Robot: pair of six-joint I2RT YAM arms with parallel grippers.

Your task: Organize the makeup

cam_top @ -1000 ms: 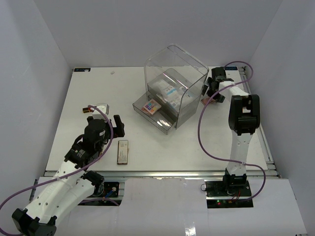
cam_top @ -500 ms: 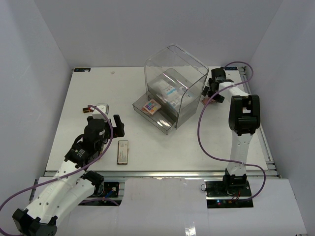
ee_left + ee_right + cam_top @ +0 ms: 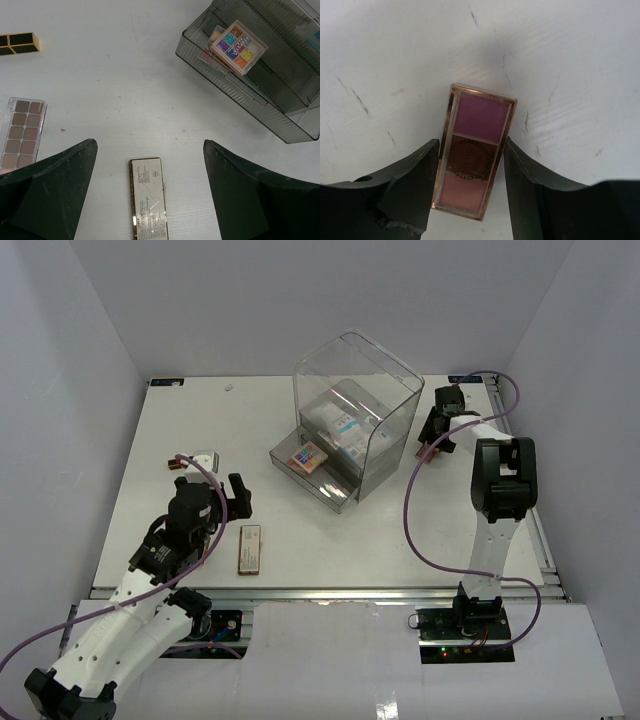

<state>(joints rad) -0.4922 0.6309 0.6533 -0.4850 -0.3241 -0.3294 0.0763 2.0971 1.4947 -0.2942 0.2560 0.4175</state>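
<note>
**Right tool narrows around the pink compact**

Since a second ago my right tool (image 3: 470, 145) has shifted and closed in. Its fingers now flank the one pink flat compact (image 3: 479, 117), but I cannot tell if they pinch it. The compact lies on the bench (image 3: 330, 530), just right of the clear drawer box (image 3: 360, 370). My left tool (image 3: 150, 145) gapes wide and empty above one long beige-brown palette (image 3: 148, 197). One multicolour square palette (image 3: 239, 46) sits in the drawer.

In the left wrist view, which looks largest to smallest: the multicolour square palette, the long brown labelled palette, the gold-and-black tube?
Largest: long brown labelled palette, nearer the camera.
Middle: multicolour square palette.
Smallest: gold-and-black tube, cut by the frame edge.
</note>
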